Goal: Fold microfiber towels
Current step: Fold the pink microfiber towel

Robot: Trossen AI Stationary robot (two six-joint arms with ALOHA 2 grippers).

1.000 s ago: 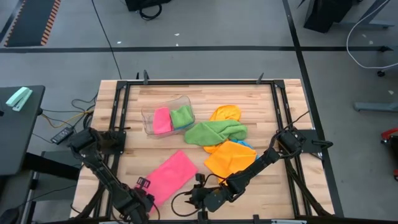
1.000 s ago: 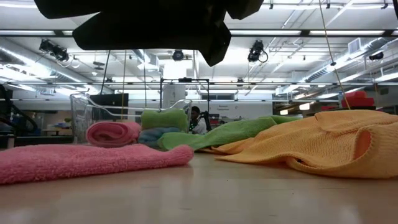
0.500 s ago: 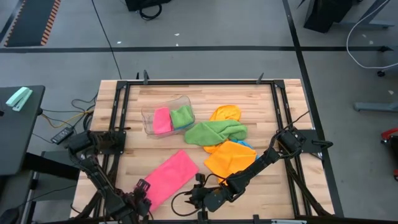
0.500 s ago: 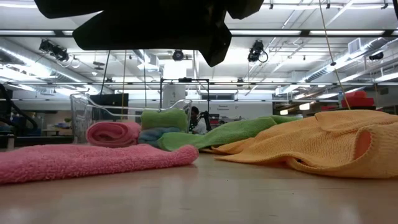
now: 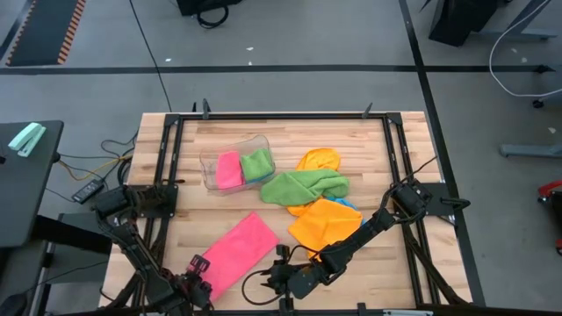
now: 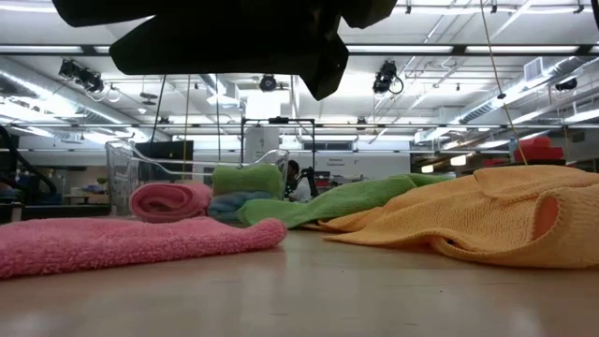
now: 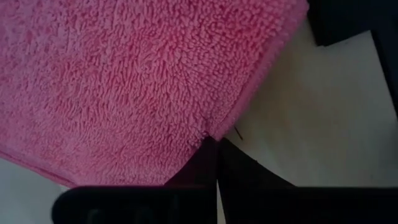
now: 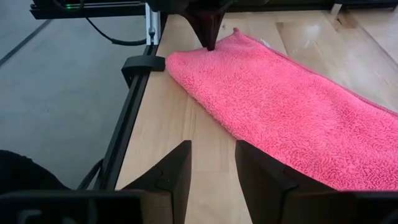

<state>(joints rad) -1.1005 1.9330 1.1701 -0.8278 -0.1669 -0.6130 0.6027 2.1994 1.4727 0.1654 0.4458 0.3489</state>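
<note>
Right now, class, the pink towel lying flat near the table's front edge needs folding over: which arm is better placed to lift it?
The left. Its gripper is already shut on the pink towel's corner. The right gripper sits open beside the towel, holding nothing.

Both arms were dark, slim and jointed, built of matte black links with bulkier housings at the shoulders. The left gripper [image 7: 217, 163] ended in two tapered black fingers. The right gripper [image 8: 211, 171] carried two broad, flat black fingers [image 8: 176, 168] with angled tips. Thin black cables looped beside the right wrist.
</note>
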